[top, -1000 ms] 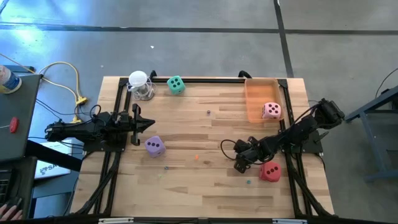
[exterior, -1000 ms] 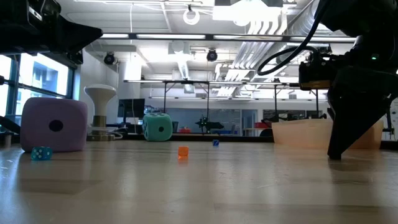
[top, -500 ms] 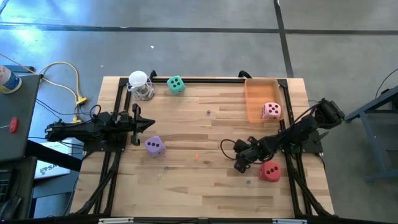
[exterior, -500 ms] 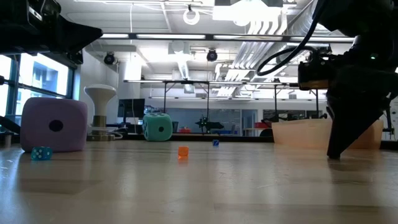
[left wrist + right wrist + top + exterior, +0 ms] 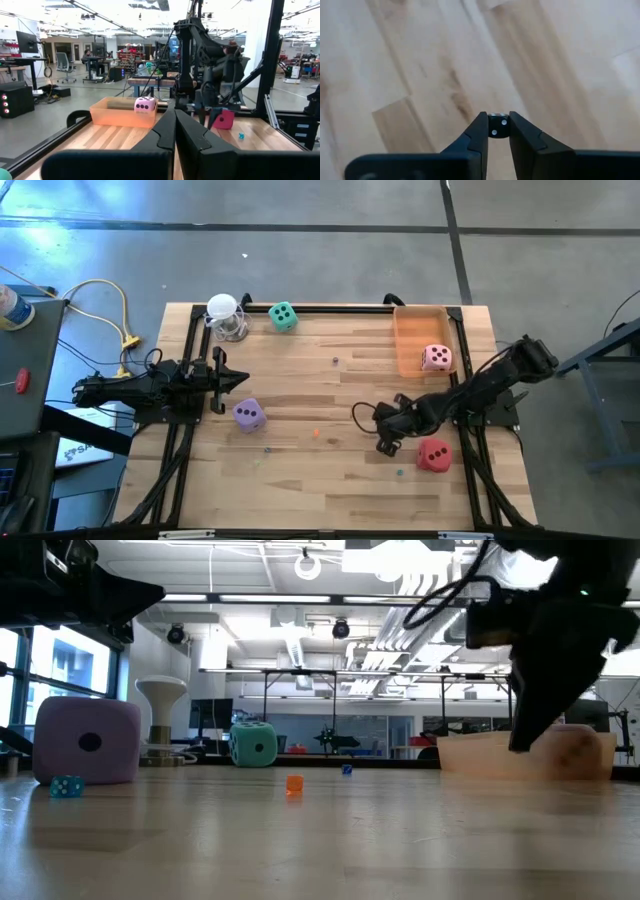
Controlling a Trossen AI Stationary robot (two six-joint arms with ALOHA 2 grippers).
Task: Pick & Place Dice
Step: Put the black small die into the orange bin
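My right gripper (image 5: 498, 131) is shut on a tiny black die (image 5: 498, 125) with white pips. It hangs above the bare wood at the table's right (image 5: 385, 445), just left of the red die (image 5: 433, 454). The pink die (image 5: 436, 358) lies in the orange tray (image 5: 410, 330) at the far right. The mint green die (image 5: 283, 316) rests at the far edge. The purple die (image 5: 248, 414) sits at the left, close to my left gripper (image 5: 243, 380), which is shut and held level above the table. My right gripper pinches the tiny black die by two opposite sides (image 5: 491, 128) between its fingertips (image 5: 481, 131). The fingers slant steeply down from above. The die sits at their free ends, lifted clear of the table.
A white round-topped object (image 5: 225, 315) stands at the far left next to the green die. Tiny coloured dice lie on the wood, one orange (image 5: 294, 783) and one blue (image 5: 67, 786). A black frame rims the table (image 5: 340, 308). Bare wood lies in the middle.
My right gripper has risen from the table top, its fingertips now well above the wood, and it has drifted slightly toward the table's left. The other dice have not moved.
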